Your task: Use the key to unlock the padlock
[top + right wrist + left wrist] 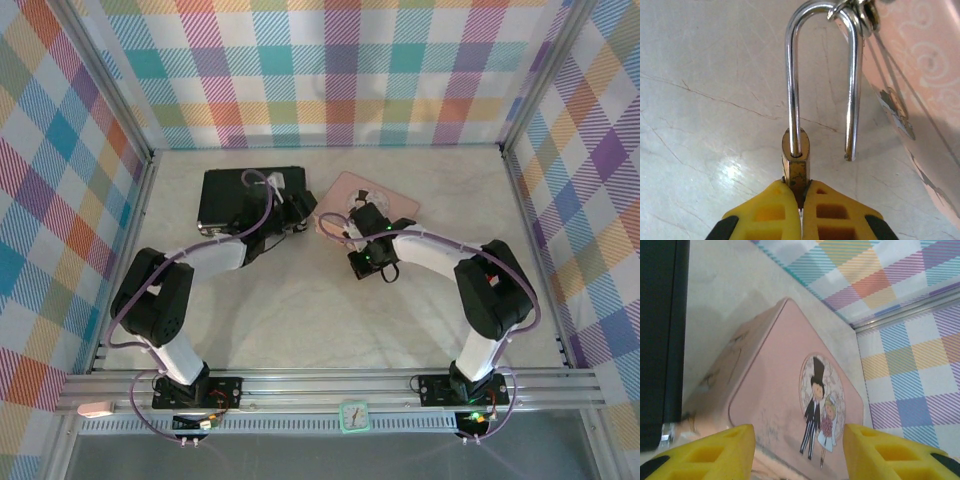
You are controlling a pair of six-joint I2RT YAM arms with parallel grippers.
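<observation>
Padlock (796, 160), brass-yellow, is pinched by its lower body between the yellow fingers of the right end effector (799, 190), which are drawn together on it with almost no gap. Its silver shackle (790, 75) stands open. One leg is seated in the body, while the other hangs free just beside it with its tip clear of the brass. The bend of the shackle passes through a silver fitting (862, 12) at the side of the pink tin (785, 390), so the lock lies against the tin's near edge, low over the pale marbled table (300, 320). The tin's side wall carries faint white swirls and patches of scuffed paint. Its lid bears an oval picture (820, 405) of a cartoon groom in a top hat and black suit beside a veiled bride. The left end effector (797, 440) is half open and grips nothing, with the tin's lid showing between its yellow fingers and a black case (240, 195) just to its left. A small green-framed dial (355, 415) sits on the near rail, its face too small to read.
</observation>
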